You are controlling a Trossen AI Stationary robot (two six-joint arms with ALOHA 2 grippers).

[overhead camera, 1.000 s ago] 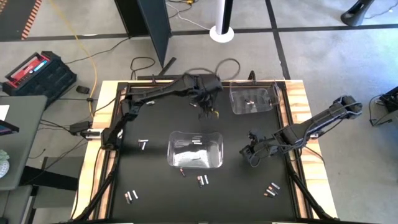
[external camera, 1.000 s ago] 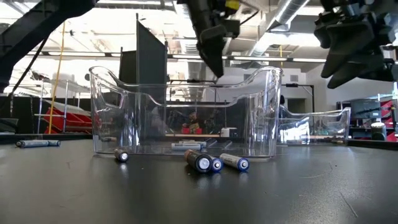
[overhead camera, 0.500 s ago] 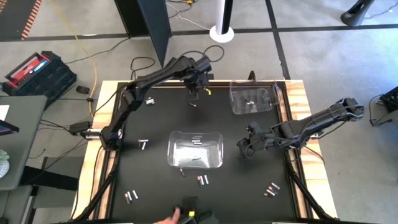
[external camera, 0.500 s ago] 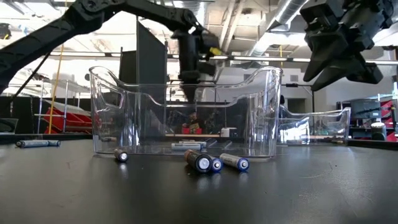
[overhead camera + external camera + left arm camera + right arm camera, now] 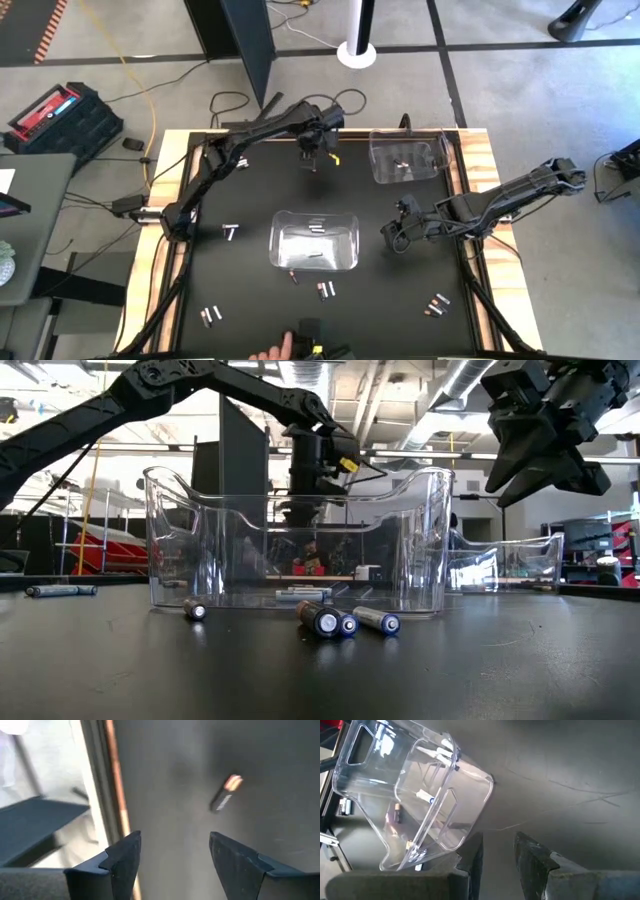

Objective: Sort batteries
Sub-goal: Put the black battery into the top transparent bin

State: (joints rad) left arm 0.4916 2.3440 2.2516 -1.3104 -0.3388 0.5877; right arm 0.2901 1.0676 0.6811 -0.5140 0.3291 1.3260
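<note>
Small cylindrical batteries (image 5: 325, 290) lie scattered over the black table (image 5: 250, 300), some silvery-white, some dark with a copper end. Seen from above, with the central clear bin (image 5: 315, 240) as the clock's middle, one dark copper-tipped cell (image 5: 226, 793) lies at twelve o'clock, near the far edge. Loose groups lie at six, at four and at eight, one at nine, one at eleven. A few pale cells already sit inside the central bin; a second bin (image 5: 405, 158) at one o'clock holds a couple more, which suggests the two kinds go into separate bins.

The left gripper (image 5: 312, 150) hangs just above the twelve o'clock cell, fingers spread wide and empty, probably lined up to take it. The right gripper (image 5: 397, 238) waits at three o'clock beside the central bin, fingers partly parted, holding nothing.
</note>
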